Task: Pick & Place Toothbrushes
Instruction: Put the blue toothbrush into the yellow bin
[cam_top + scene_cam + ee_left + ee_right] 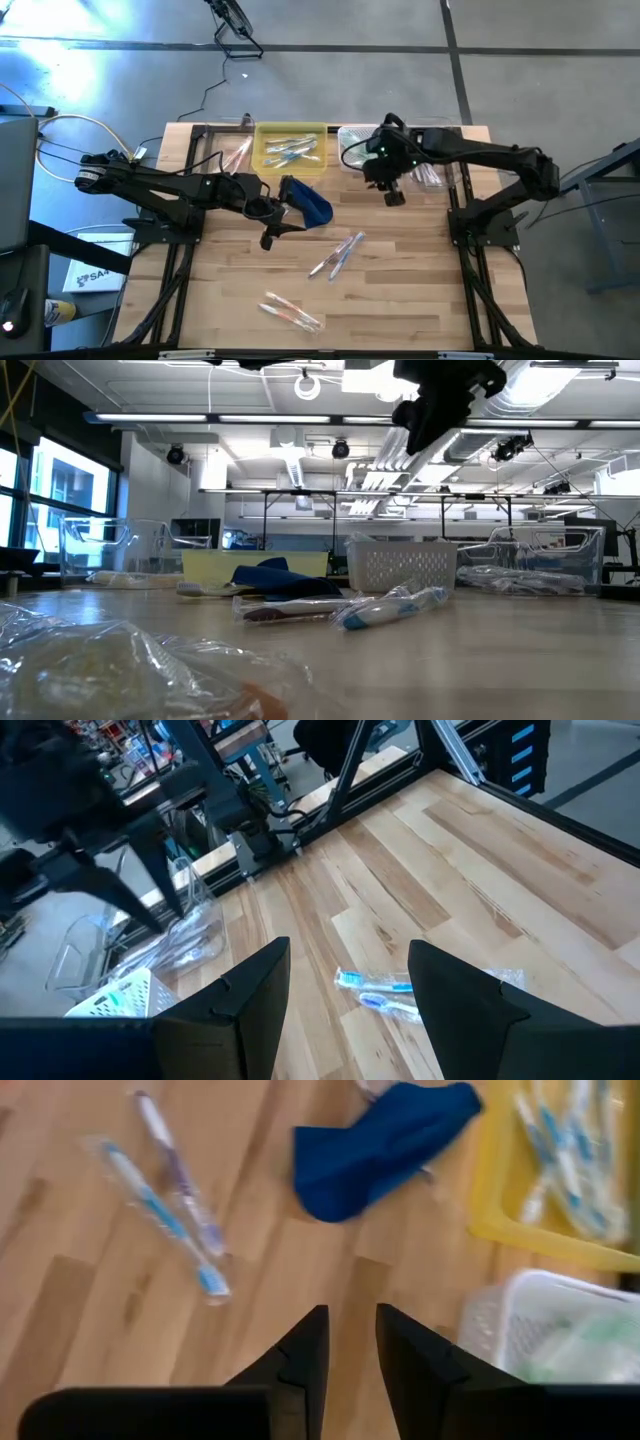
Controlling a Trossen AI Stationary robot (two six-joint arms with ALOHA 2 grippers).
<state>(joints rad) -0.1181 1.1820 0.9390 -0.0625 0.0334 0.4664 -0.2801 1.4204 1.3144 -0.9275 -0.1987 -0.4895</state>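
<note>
Two toothbrushes (pixel 338 255) with blue and purple accents lie side by side mid-table, also in the right wrist view as toothbrushes (pixel 165 1210). More wrapped toothbrushes (pixel 290 312) lie near the front edge. Several fill a yellow tray (pixel 262 160) at the back. A dark blue pouch (pixel 310 200) lies in front of the tray. My left gripper (pixel 350 955) hovers open and empty beside the pouch, pointing toward the table's right. My right gripper (pixel 350 1325) hangs above the table right of the pouch, slanting down, a narrow gap between its fingers and nothing in it.
A white basket (pixel 540 1320) stands right of the yellow tray, with a clear bin (pixel 430 172) of bagged items beside it. A clear container (pixel 238 152) with pink-accented pieces sits left of the tray. Bare wood (pixel 420 290) lies at the front right.
</note>
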